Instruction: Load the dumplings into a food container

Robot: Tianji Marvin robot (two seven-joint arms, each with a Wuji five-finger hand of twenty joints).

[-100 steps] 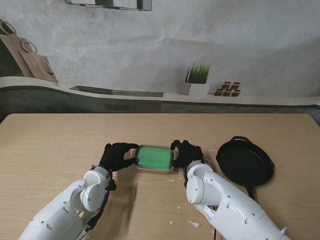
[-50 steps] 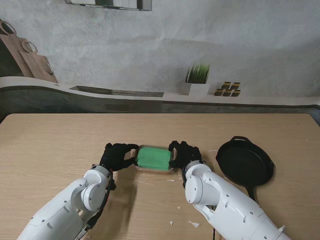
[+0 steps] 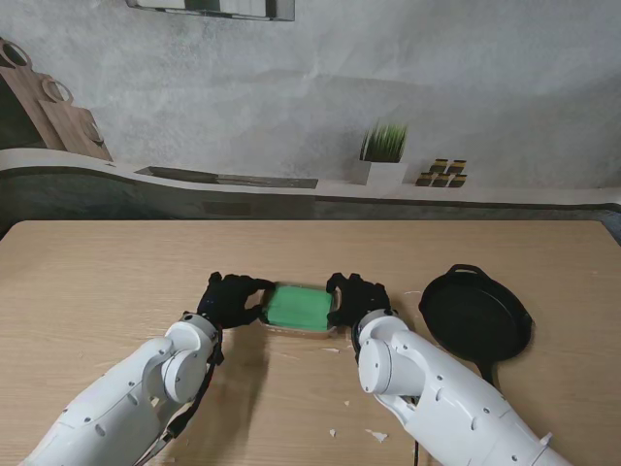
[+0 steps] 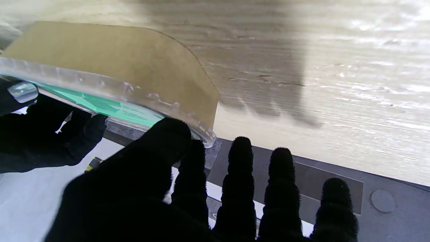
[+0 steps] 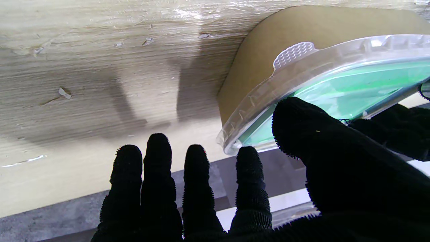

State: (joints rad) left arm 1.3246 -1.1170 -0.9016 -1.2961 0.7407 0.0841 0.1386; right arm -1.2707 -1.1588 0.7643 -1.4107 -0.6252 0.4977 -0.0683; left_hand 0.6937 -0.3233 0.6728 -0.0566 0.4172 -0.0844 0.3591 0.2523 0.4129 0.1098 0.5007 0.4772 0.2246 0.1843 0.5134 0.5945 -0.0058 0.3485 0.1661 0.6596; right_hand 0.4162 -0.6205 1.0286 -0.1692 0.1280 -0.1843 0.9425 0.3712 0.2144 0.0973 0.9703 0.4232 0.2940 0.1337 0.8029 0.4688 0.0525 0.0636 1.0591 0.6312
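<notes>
The food container (image 3: 299,307), a brown box under a clear lid with green showing through, sits at the middle of the table between my two black-gloved hands. My left hand (image 3: 231,299) grips its left end, and my right hand (image 3: 357,296) grips its right end. In the left wrist view the thumb (image 4: 161,141) lies on the lid's rim of the container (image 4: 117,64), with the other fingers stretched out alongside. The right wrist view shows the same hold, thumb (image 5: 302,134) on the lid of the container (image 5: 302,40). No dumplings are visible in any view.
A black cast-iron pan (image 3: 475,318) lies on the table just right of my right hand, its handle pointing toward me. Small white scraps (image 3: 375,435) are scattered on the wood near my right forearm. The table's far edge meets a grey counter.
My left hand has shifted slightly right, closer against the container. The container has stayed in nearly the same place and looks blurred. The right hand barely moved.
</notes>
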